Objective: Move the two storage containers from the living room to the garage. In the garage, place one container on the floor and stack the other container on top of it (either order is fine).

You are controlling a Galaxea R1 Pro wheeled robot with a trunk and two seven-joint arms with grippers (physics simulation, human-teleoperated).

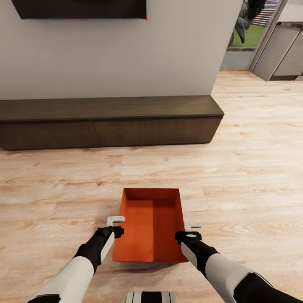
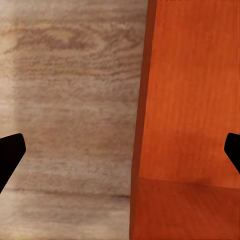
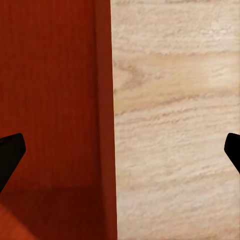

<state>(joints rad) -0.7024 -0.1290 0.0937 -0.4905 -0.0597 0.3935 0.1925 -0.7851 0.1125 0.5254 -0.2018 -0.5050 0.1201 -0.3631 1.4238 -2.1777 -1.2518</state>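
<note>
A: Where's the bin?

B: One storage container [image 1: 150, 225] sits on the light wood-plank floor [image 1: 252, 168] of the living room, at about six o'clock in the head view, just ahead of the robot. The low dark console [image 1: 109, 120] runs along the wall at twelve o'clock, under the black TV [image 1: 80, 8].

A: And the arms?

B: The left gripper [image 1: 115, 225] is at the container's nine o'clock side, the right gripper [image 1: 191, 230] at its three o'clock side. Both are spread wide. In each wrist view one dark fingertip shows inside the bin and the other over bare floor, so each gripper straddles a long wall: left gripper [image 2: 120, 152] over the left wall, right gripper [image 3: 120, 152] over the right wall. Neither is clamped on anything yet.

A: So the step is a two-handed grasp?

B: I judge so. To do it well, lower both arms evenly until the walls sit deep between the fingers, then close both together. Closing one first could push the bin sideways across the floor.

A: Anything else?

B: Keep the grips opposite each other along the walls, so the lift stays level. The walls look thin, so a shallow pinch may slip.
</note>
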